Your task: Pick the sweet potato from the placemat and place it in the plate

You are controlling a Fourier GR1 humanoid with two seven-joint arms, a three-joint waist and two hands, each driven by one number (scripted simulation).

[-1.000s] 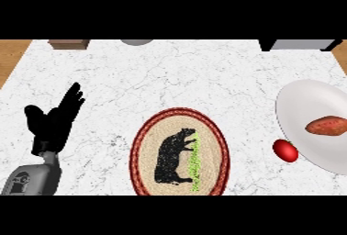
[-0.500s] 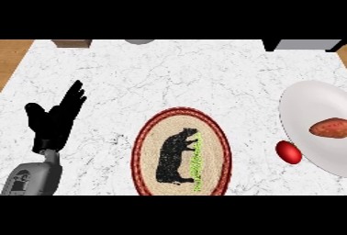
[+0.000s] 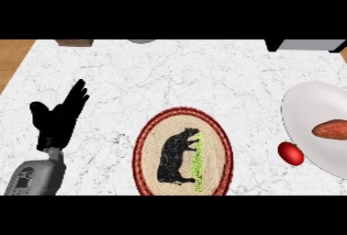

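The reddish-brown sweet potato lies on the white plate at the right edge of the head view. The oval placemat, red-rimmed with a black animal figure and a green stripe, lies at the centre front with nothing on it. My left hand rests open at the left, fingers pointing up, well apart from the placemat. My right hand does not show in the view.
A small red fruit lies on the counter between the placemat and the plate's left rim. Dark and grey objects line the counter's far edge. A wooden floor strip shows past the left edge.
The view has shifted slightly, so the plate, sweet potato and red fruit sit a little further right. The left hand has moved slightly to the right.
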